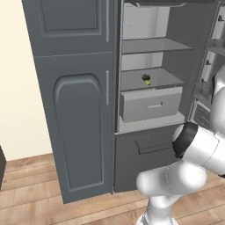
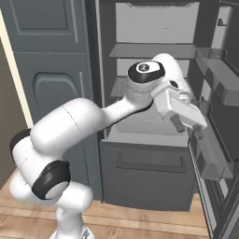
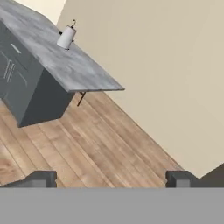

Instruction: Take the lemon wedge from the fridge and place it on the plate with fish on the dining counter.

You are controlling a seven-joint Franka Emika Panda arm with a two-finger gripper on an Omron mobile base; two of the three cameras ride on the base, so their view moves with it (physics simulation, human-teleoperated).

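The fridge (image 1: 182, 39) stands open, its pale shelves visible to the left base view. On the middle shelf lies the lemon wedge (image 1: 148, 82), a tiny yellow sliver touching a small dark green lump (image 1: 145, 78). My gripper (image 2: 188, 127) hangs in front of the fridge (image 2: 154, 28) near its open door, pointing down and to the right. In the hand view the gripper (image 3: 111, 178) is open, with nothing between the fingertips (image 3: 41, 178). That view looks across wooden floor to the marbled dining counter (image 3: 65, 65). The plate with fish is out of view.
A tall panelled dark grey cabinet (image 1: 74, 110) adjoins the fridge on the left. A pale drawer (image 1: 150, 104) sits under the lemon's shelf. The open door's bins (image 2: 212, 74) crowd my hand on the right. A paper towel roll (image 3: 66, 37) stands on the counter.
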